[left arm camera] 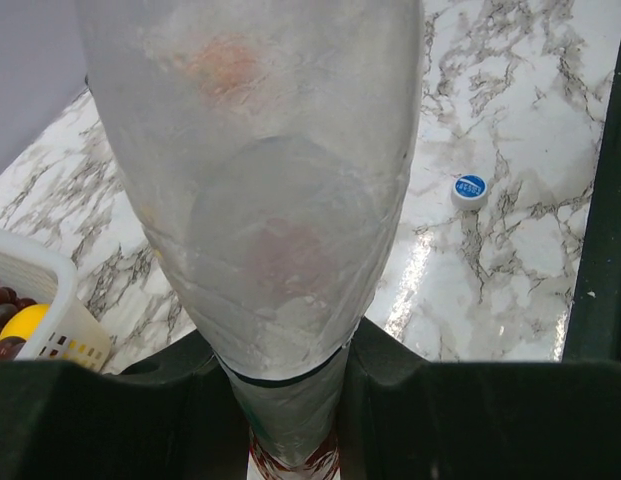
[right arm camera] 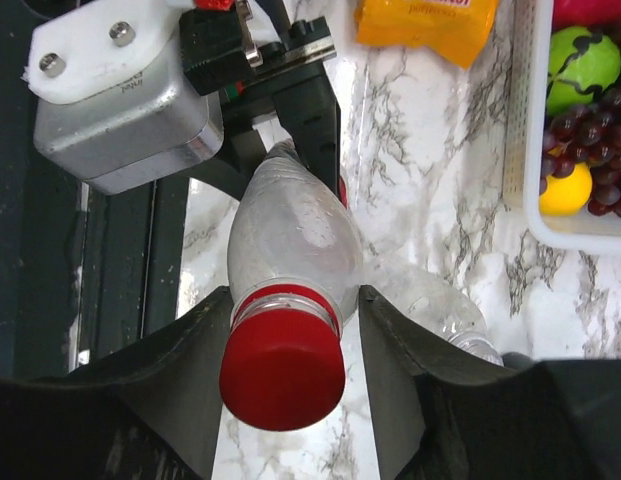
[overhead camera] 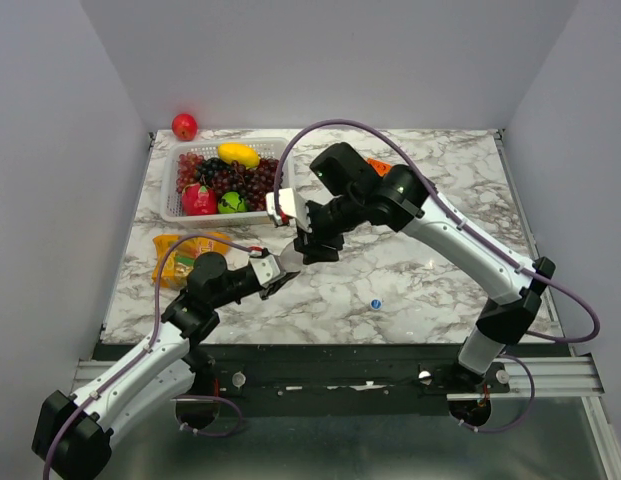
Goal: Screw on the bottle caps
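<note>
With the left hand [overhead camera: 278, 268] clamped shut low on the labelled bottle [left arm camera: 270, 200], held over the counter [right arm camera: 430, 160], close the part-open right hand [right arm camera: 290, 335] squarely around the red cap [right arm camera: 282, 375] sitting on its neck before twisting, without tilting it

Lab booth: plain walls [overhead camera: 330, 60], marble tabletop [overhead camera: 420, 290]

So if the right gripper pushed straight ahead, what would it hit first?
Likely the bottle, where it widens, though depth is unclear; its red cap sits between the fingers of the right gripper.
</note>
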Controlling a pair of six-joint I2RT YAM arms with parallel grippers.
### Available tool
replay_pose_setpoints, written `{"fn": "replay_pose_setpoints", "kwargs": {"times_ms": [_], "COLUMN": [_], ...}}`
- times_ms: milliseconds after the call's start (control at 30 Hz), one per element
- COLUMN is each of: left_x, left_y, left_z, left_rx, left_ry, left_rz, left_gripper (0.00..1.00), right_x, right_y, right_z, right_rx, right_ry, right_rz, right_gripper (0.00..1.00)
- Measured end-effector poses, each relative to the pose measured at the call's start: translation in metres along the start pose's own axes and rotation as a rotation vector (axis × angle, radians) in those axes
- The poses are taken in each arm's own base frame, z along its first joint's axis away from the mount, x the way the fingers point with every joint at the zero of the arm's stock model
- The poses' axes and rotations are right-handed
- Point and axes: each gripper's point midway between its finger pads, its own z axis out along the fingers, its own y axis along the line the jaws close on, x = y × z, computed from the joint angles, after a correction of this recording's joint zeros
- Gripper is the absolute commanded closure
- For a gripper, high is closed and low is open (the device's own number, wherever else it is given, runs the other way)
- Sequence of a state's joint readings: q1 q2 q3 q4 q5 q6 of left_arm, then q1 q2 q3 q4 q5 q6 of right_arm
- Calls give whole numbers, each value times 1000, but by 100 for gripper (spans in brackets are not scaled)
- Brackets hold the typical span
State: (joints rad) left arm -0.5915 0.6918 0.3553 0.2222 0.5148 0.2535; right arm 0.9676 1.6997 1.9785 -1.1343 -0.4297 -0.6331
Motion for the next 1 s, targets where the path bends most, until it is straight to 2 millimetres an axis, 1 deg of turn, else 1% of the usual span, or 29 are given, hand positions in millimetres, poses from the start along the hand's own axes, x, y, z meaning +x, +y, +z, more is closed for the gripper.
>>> {"fn": "replay_pose_setpoints", "kwargs": {"times_ms": [200,300,367,433,500,633,800,1000], "left_x": [1,-2,-11,-20,-24,-28,-38,-40], "left_y": [-3,-4,-3,-3,-5,-7,-6,-6], "left_z": [1,1,3,3,3,4,4,4], "left_rx": [16,23,27,31,39,50,51,50], "left_ry": [2,-12,-45,-75,-89,-111,-152,-165], "left_rz": [-4,1,10,19,17,14,25,28], "left_gripper": [100,100,100,100,100,100,100,100], "right_x": [8,11,17,21,21,16,8,7], "right_y": [3,3,4,5,3,1,-1,-1], "right_z": [6,7,9,10,9,5,1,0], "right_rx": [-4,-5,-9,-10,1,16,30,30], "right_ry": [57,69,86,100,100,90,69,65], "right_rz": [-19,-20,-17,-15,-12,-1,2,0], "right_gripper": [36,30,19,13,1,1,0,0]}}
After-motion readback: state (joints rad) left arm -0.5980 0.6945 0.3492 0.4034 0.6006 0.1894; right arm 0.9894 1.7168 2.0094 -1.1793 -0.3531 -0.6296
